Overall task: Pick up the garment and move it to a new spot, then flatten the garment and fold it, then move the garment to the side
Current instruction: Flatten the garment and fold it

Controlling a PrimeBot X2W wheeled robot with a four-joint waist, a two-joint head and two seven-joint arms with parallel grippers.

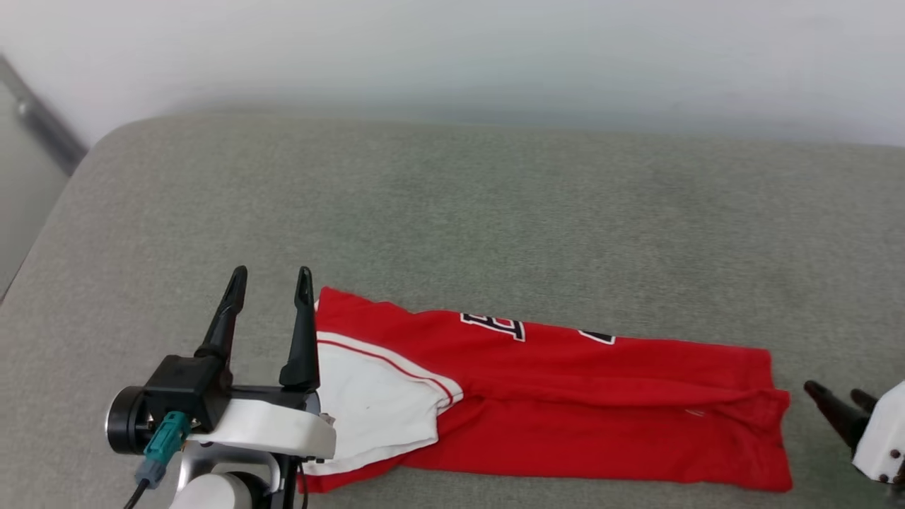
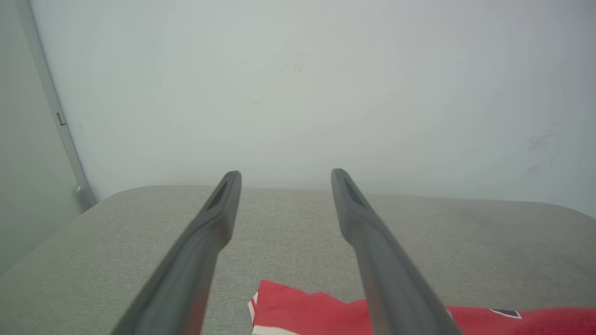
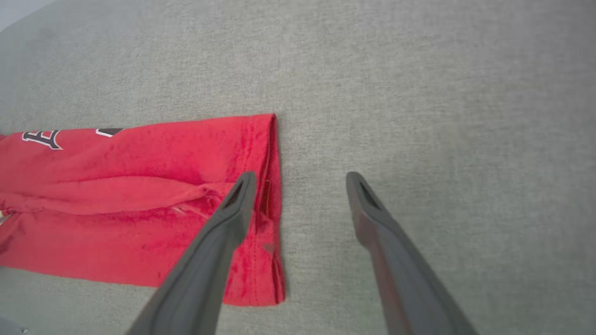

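The garment [image 1: 565, 396] is a red jersey with a white sleeve and black white-edged lettering. It lies folded into a long band across the near part of the grey cushion [image 1: 452, 212]. My left gripper [image 1: 272, 279] stands open at the band's left end, above the sleeve, with nothing between its fingers. In the left wrist view the garment [image 2: 316, 309] lies below the open left gripper [image 2: 284, 176]. My right gripper [image 1: 834, 392] is open just off the right hem. From the right wrist, the right gripper [image 3: 298, 179] hovers over the hem of the garment [image 3: 139, 204].
A pale wall [image 1: 495, 49] rises behind the cushion. At the far left a grey metal rail [image 1: 42, 120] runs down beside the cushion's rounded corner. Bare cushion stretches behind the garment.
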